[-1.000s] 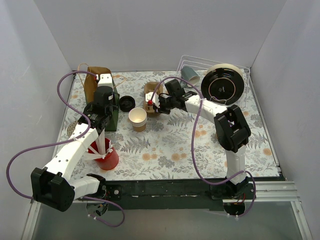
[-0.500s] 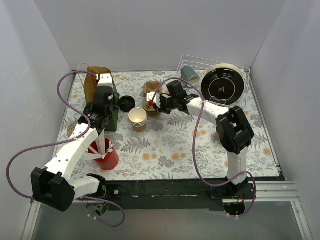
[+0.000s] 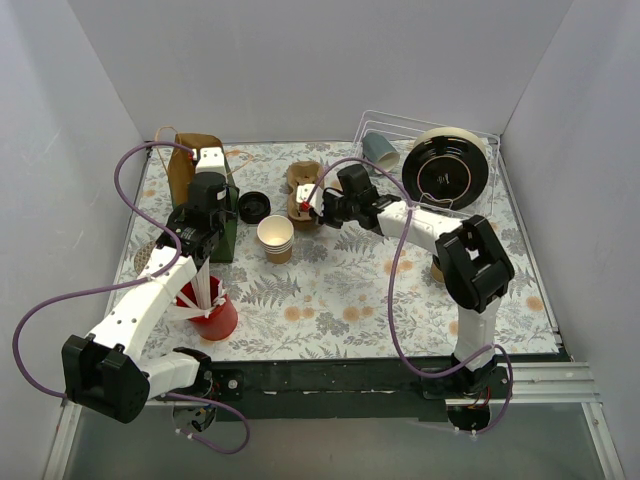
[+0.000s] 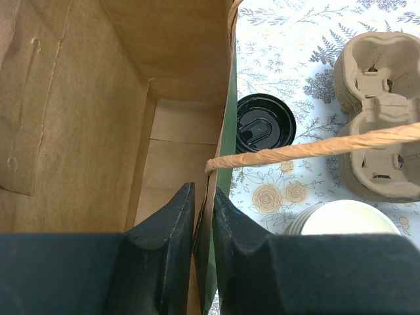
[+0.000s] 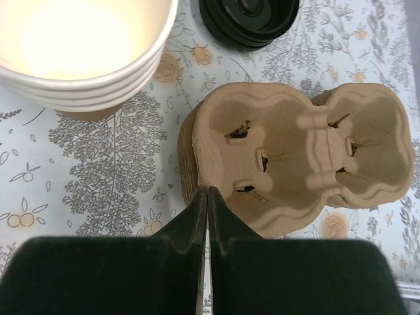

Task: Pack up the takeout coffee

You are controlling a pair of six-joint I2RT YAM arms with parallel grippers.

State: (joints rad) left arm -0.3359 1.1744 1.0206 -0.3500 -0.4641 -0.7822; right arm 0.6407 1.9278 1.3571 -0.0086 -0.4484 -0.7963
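Observation:
A stack of tan kraft cups [image 3: 276,238], white inside, stands unlidded mid-table; it also shows in the right wrist view [image 5: 85,46] and the left wrist view [image 4: 348,222]. Black lids [image 3: 253,207] lie stacked beside it, as the right wrist view [image 5: 249,16] and the left wrist view [image 4: 262,123] show. My left gripper [image 3: 215,202] is shut on the top edge of the brown paper bag [image 4: 85,105], one finger inside and one outside. My right gripper [image 5: 207,191] is shut on the near rim of the top pulp cup carrier [image 5: 295,157], on a stack of carriers [image 3: 300,190].
A red cup of white sticks [image 3: 210,312] stands near the left arm. A wire rack [image 3: 470,135] at the back right holds a black plate [image 3: 445,172] and a grey-blue mug [image 3: 380,148]. The bag's paper handle [image 4: 315,147] crosses the left wrist view.
My right arm has shifted slightly right and its gripper has settled at the carrier stack, which has moved a little. My left arm and the bag have not moved.

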